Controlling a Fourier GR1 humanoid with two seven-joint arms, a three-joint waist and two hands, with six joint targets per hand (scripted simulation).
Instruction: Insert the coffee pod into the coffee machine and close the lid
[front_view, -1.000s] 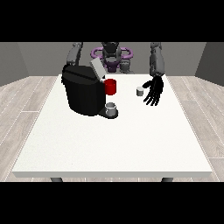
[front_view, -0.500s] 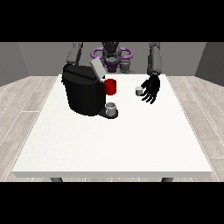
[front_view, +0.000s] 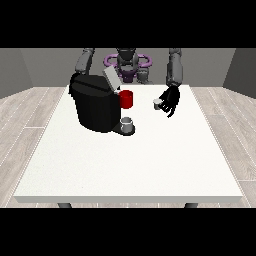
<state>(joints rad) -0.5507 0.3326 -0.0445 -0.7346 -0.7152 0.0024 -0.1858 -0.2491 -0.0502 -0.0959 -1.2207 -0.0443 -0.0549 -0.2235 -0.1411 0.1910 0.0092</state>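
While the lid (front_view: 110, 78) is raised, the coffee pod (front_view: 157, 104) is approached.
With fingers spread, the robot hand at the view's right (front_view: 170, 100) could knock it across the surface (front_view: 130, 160).

Plain room: grey walls (front_view: 30, 70), wood-plank floor (front_view: 30, 115), large white table (front_view: 130, 165).

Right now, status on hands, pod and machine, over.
Hand at view's right beside the pod, pod on table. Other hand hidden behind machine. Lid up. Red pod holder on machine.
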